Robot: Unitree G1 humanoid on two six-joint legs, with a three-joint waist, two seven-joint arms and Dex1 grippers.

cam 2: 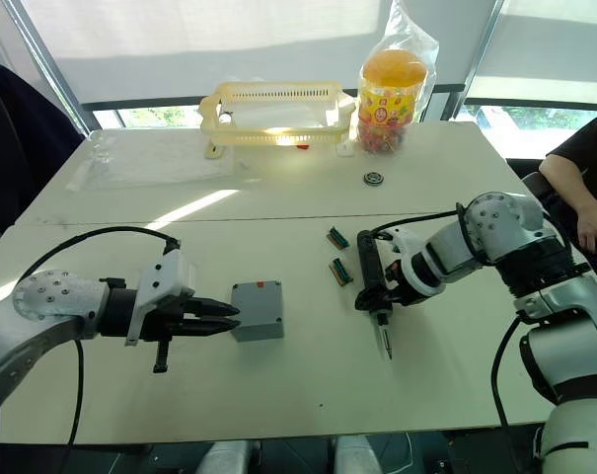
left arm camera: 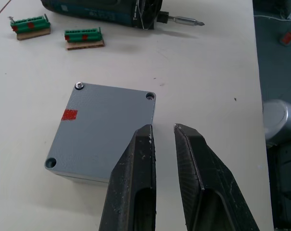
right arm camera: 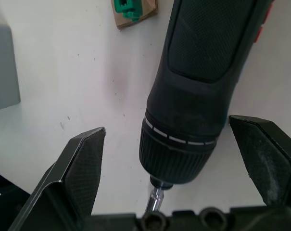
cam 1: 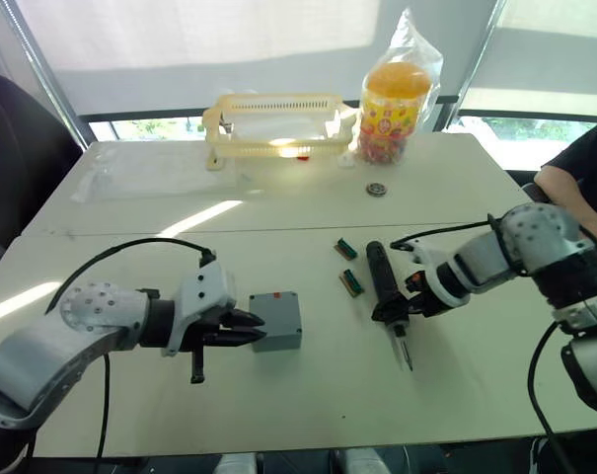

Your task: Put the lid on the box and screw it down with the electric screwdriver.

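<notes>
One box, two circuit boards

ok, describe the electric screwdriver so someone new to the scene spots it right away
On the white table, look right of centre, near the front. The electric screwdriver lies flat there between the open fingers of the right tool, its metal bit pointing toward the robot. It is a thick dark cylinder, unlike the two small green circuit boards just left of it and the grey box further left.

White table w/ box, electric screwdriver, circuit boards, basket, candy jar.
</notes>
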